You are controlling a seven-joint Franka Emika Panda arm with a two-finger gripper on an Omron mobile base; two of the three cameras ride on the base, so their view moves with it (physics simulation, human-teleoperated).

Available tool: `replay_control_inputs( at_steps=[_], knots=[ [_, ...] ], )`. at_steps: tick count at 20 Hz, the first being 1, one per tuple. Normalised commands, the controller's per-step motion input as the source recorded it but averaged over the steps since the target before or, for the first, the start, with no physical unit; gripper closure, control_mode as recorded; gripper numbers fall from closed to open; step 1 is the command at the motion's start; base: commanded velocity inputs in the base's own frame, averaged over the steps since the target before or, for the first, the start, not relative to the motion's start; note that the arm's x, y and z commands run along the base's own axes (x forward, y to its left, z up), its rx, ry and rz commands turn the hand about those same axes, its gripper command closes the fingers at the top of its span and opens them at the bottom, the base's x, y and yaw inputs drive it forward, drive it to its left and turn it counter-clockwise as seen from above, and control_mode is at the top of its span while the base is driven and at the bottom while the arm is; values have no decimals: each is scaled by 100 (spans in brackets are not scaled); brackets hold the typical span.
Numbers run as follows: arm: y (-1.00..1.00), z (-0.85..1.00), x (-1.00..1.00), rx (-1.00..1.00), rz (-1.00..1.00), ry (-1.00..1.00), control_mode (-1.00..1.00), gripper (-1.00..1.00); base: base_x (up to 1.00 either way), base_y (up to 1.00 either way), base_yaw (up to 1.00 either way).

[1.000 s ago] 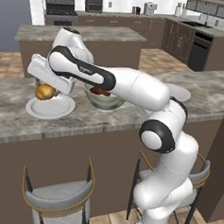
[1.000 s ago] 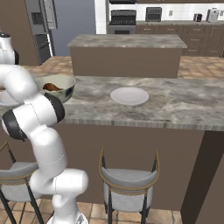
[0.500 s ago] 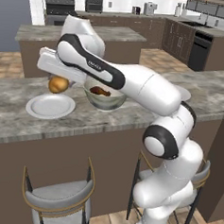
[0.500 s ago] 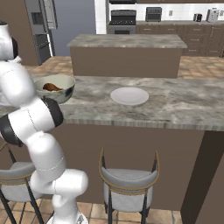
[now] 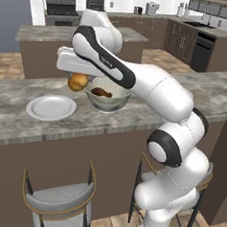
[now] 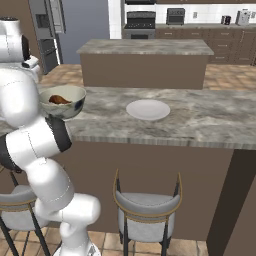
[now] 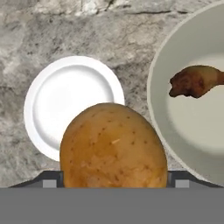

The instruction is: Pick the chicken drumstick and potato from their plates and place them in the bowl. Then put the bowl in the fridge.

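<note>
The potato [image 5: 78, 81] has moved up toward the bowl [image 5: 107, 96]; the gripper [image 5: 77, 78] pinches it.

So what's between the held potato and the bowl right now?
Nothing but air and bare counter. In the left base view the potato hangs just beside the bowl rim; the hand view shows only counter between them.

The arm [image 5: 151, 84] is built of glossy white, rounded shells joined by dark grey to black bands at each joint. A fat white elbow segment [image 5: 175, 144] carries a round dark cap. On the upper link a small pale marking sits on the black band, probably lettering, too blurred to read.
</note>
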Motion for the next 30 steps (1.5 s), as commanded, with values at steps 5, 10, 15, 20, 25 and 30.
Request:
replay_control_inputs(
  at_steps=[5, 10, 15, 20, 25, 30],
  knots=[
    [-65, 0, 23, 0, 11, 0, -100, 100, 0, 0, 0],
    [-60, -8, 30, 0, 12, 0, -100, 100, 0, 0, 0],
    [-39, -15, 44, -8, 3, 0, -100, 100, 0, 0, 0],
    [-19, -20, 54, -13, -5, 6, -100, 100, 0, 0, 0],
    [-10, -19, 48, -9, -6, 12, -100, 100, 0, 0, 0],
    [-10, -15, 15, 0, -5, 14, -100, 100, 0, 0, 0]
  ],
)
